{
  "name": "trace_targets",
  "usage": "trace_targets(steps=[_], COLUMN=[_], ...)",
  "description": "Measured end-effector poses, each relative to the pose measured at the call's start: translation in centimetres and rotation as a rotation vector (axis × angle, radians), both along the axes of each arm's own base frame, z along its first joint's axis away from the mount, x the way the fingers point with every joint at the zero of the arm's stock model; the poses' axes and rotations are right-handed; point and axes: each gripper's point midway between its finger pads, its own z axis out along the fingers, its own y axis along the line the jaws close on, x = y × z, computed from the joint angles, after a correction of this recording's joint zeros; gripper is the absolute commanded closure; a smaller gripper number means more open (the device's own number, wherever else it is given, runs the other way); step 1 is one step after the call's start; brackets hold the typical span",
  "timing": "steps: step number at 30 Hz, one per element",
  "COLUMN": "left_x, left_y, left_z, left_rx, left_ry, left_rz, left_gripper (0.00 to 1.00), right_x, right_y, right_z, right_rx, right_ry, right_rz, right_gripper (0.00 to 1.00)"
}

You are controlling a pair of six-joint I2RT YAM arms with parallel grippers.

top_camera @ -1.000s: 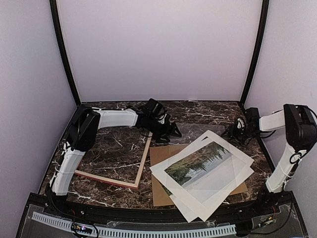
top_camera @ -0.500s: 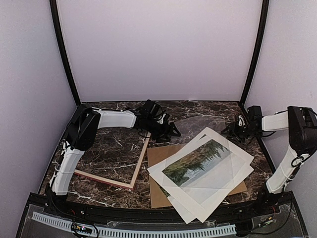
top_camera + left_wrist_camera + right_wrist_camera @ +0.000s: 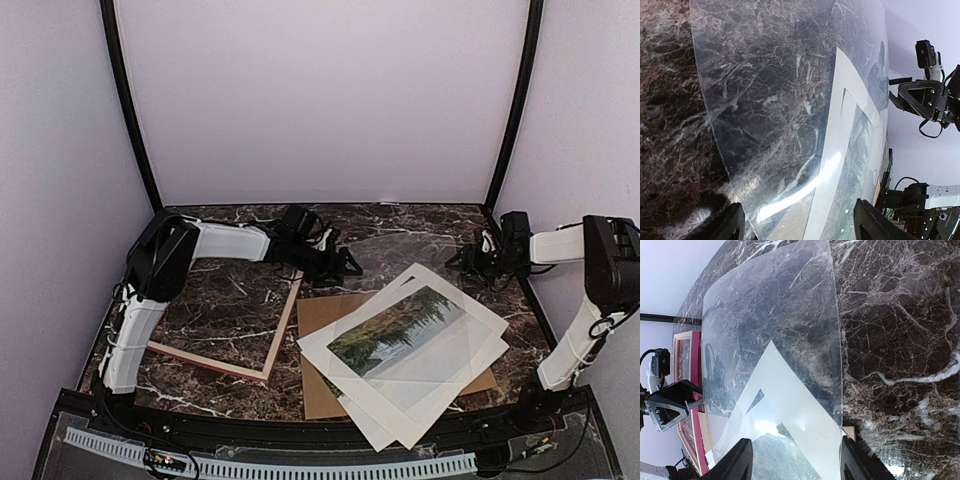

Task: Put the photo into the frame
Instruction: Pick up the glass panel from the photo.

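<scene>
The photo point(image 3: 398, 330), a landscape print, lies on a white mat board point(image 3: 450, 345) at the table's right centre. The frame point(image 3: 283, 325) lies flat to the left, pale side rails showing; its pink-red face shows in the right wrist view point(image 3: 690, 365). My left gripper point(image 3: 345, 268) is open and low beside the frame's far right corner, at the left edge of a clear sheet point(image 3: 785, 90). In its wrist view the gripper point(image 3: 800, 227) has the clear sheet's edge between the jaws. My right gripper point(image 3: 462, 262) is open at the sheet's right edge. In its wrist view the gripper point(image 3: 797, 465) faces the photo point(image 3: 782, 455).
A brown backing board point(image 3: 320, 385) lies under the mat board and a second white sheet point(image 3: 375, 425). The clear sheet point(image 3: 400, 250) is bowed up off the marble between the two grippers, overlapping the mat's far corner. Enclosure walls stand close behind and at both sides.
My left gripper has turned slightly. The stack with the photo has shifted a little left. My right gripper has risen slightly.
</scene>
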Motion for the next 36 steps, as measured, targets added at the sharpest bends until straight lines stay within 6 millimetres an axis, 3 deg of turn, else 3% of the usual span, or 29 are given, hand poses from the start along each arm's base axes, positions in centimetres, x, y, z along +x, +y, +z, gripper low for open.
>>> trace_targets(steps=[12, 21, 32, 36], left_x=[0.4, 0.1, 1.1, 1.3], left_y=[-0.1, 0.3, 0.8, 1.1], left_z=[1.2, 1.5, 2.2, 1.8], left_rx=[-0.066, -0.082, -0.081, -0.062], left_ry=[-0.046, -0.055, -0.088, -0.092], left_rz=[-0.013, -0.006, 0.027, 0.047], left_gripper=[0.23, 0.23, 0.23, 0.23], right_x=[-0.1, -1.1, -2.4, -2.7], right_y=[0.2, 1.3, 2.5, 2.8], right_z=[0.4, 3.5, 5.3, 6.1], right_rx=[0.009, 0.085, 0.178, 0.195], right_ry=[-0.011, -0.083, -0.12, -0.14], right_rz=[0.009, 0.046, 0.09, 0.1], right_gripper=[0.5, 0.53, 0.57, 0.66])
